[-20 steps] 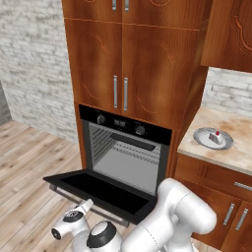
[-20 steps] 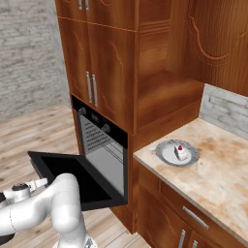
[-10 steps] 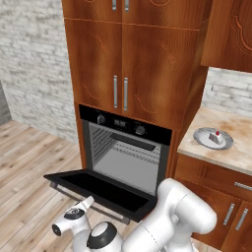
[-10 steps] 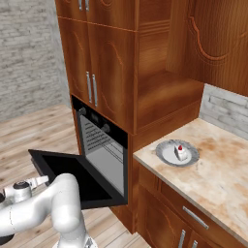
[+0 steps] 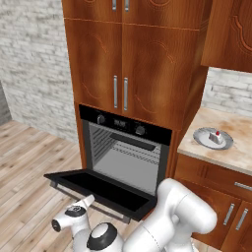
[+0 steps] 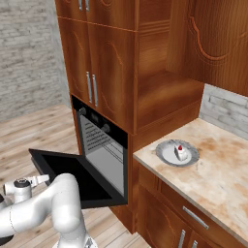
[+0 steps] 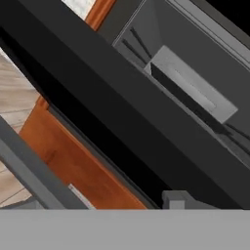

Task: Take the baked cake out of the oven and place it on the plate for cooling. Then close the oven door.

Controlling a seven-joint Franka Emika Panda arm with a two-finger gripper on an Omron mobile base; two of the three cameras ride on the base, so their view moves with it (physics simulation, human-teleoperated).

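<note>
Gripper (image 5: 87, 201) sits low, just below the front edge of the oven door (image 5: 98, 189); jaws too small and edge-on in the base views to read, hand view shows two grey tips (image 7: 176, 199), standing apart, and nothing visibly held. Hand view looks up past the door's black edge (image 7: 112, 117) into the oven cavity, grey back panel and rack rails visible. Oven (image 5: 129, 147) is open, door dropped down near flat, wire racks inside. Baked cake (image 6: 181, 152) rests on the plate (image 6: 167, 156) on the counter (image 6: 218, 179), right of the oven, well apart from the arm. Wooden cabinet doors (image 5: 118, 64) above the oven are closed.
</note>
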